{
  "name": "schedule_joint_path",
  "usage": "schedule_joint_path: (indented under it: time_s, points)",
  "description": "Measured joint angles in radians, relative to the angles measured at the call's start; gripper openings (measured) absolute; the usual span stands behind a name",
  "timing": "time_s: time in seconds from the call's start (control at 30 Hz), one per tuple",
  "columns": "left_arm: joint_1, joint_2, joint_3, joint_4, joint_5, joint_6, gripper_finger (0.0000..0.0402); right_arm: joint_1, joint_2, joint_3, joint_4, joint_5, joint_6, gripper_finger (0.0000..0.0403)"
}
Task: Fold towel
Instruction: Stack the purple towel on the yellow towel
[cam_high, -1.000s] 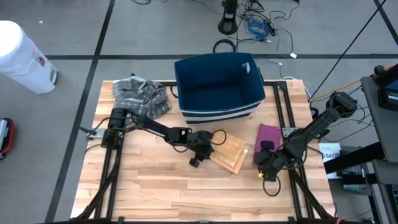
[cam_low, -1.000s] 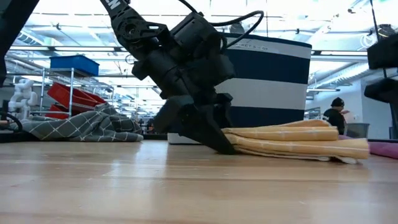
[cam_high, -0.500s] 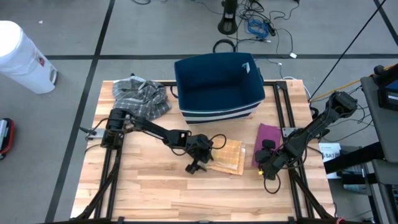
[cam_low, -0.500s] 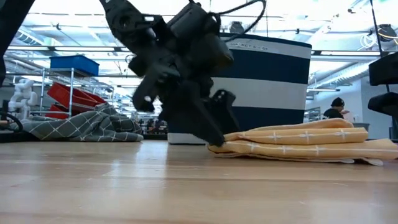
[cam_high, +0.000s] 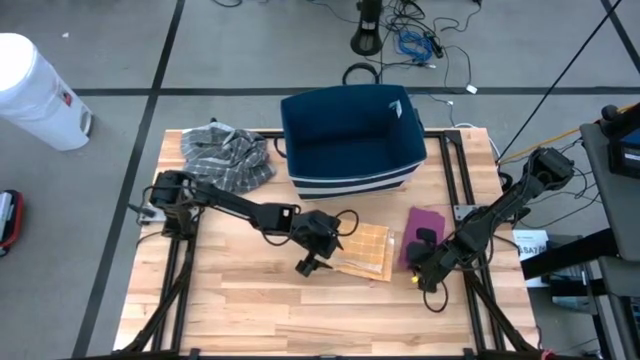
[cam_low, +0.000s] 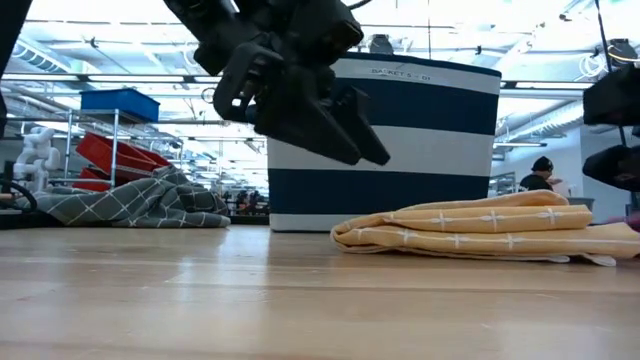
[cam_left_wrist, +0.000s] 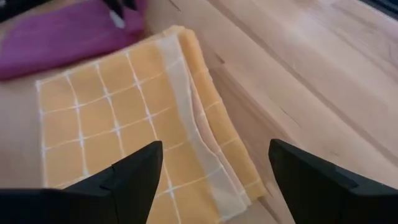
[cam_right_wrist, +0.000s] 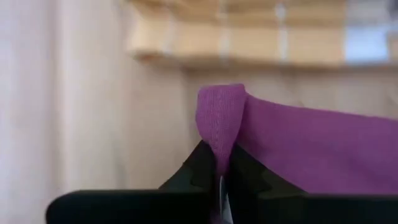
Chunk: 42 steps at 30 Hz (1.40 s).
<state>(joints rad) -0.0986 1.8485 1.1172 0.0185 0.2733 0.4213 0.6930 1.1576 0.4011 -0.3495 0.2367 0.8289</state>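
A yellow checked towel (cam_high: 365, 248) lies folded in several layers, flat on the wooden table (cam_high: 240, 300), also seen in the low view (cam_low: 480, 232) and the left wrist view (cam_left_wrist: 124, 124). My left gripper (cam_high: 310, 262) hangs open above the towel's left edge (cam_low: 345, 130), touching nothing; its fingers frame the towel (cam_left_wrist: 214, 180). A purple towel (cam_high: 430, 222) lies to the right of the yellow one. My right gripper (cam_high: 418, 268) is shut on the purple towel (cam_right_wrist: 298, 143). My right gripper pinches a raised pucker of the purple towel (cam_right_wrist: 217, 124) between its two fingertips, at the cloth's near left part. The fingers slant steeply down from the table's right far side. The rest of the cloth lies on the table.
A blue and white striped basket (cam_high: 350, 140) stands at the far middle, just behind both towels. A grey checked cloth (cam_high: 225, 155) lies crumpled at the far left. Bare tabletop stretches along the near edge.
My left gripper has let go of the yellow towel's left edge, risen clear of it and drawn slightly toward the table's left. The yellow towel has settled flat in its folded stack. The purple towel's near part has shifted a little toward the yellow towel.
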Motion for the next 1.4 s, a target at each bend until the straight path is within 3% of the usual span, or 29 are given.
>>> schedule_joint_path:
  time_s: [0.17, 0.53, 0.8, 1.2, 1.4]
  points:
    - [-0.007, 0.000, 0.000, -0.020, -0.004, -0.003, 0.0299, 0.002, -0.034, 0.000, 0.079, 0.003, -0.002, 0.0006]
    - [-0.029, 0.000, 0.000, -0.059, -0.042, -0.003, 0.0299, -0.003, -0.164, 0.060, 0.092, 0.175, 0.044, 0.0006]
    - [-0.029, 0.000, 0.000, -0.057, -0.084, -0.021, 0.0299, -0.047, -0.172, 0.062, 0.306, 0.284, 0.087, 0.0006]
    - [-0.039, 0.000, 0.000, -0.119, -0.242, -0.039, 0.0299, -0.207, -0.122, 0.063, 0.468, 0.286, 0.068, 0.0009]
    - [-0.043, 0.000, 0.000, -0.119, -0.261, -0.038, 0.0299, -0.295, -0.068, 0.063, 0.514, 0.196, 0.072, 0.0014]
